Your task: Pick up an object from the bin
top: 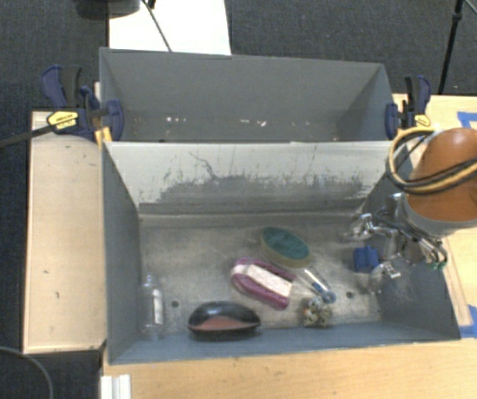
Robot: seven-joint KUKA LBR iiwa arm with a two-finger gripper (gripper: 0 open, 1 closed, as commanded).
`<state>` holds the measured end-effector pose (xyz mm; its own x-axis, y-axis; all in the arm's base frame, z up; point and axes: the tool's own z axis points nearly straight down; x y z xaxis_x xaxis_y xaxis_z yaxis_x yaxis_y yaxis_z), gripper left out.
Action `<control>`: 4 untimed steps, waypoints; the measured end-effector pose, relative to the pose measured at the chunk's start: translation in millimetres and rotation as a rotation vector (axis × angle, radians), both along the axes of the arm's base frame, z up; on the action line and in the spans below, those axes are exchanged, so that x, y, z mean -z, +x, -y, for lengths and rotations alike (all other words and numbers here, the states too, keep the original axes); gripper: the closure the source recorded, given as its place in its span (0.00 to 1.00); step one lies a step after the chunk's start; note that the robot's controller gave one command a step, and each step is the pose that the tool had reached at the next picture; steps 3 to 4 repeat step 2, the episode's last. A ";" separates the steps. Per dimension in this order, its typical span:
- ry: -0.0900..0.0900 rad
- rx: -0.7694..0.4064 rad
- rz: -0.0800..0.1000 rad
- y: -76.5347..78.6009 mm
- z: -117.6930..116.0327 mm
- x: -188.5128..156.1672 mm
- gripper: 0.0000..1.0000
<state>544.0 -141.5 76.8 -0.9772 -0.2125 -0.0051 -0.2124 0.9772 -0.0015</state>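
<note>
1. The gripper point(378, 254) sits low at the right end of the grey metal bin point(247, 177), under the arm's orange wrist cover. I cannot tell whether it is open or closed.
2. A small blue block point(365, 259) lies right against the gripper on the bin floor, close to the right wall. It is the nearest thing and the likely pick, but I cannot tell whether it is gripped.
3. Further left lie a clear stick with a blue tip point(317, 286) and a small brownish clump point(316, 310).
4. Beyond those are a teal oval pad point(285, 243), a pink-and-white oblong packet point(262, 281), a black oval object with a reddish underside point(223, 319) and a clear little bottle point(152, 302).
5. Risks, as I judge them:
   - The block is small and could be nudged aside or pop out if caught off-centre.
   - With the sloping right wall so near, the gripper could scrape the metal on closing or lifting.
</note>
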 end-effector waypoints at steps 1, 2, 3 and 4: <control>0.000 -0.002 0.002 0.5 0.0 -1.3 1.00; -0.003 -0.012 0.004 -26.3 -1.4 -135.2 1.00; -0.003 -0.012 0.004 -26.3 -1.4 -135.2 1.00; -0.003 -0.012 0.004 -26.3 -1.4 -135.2 1.00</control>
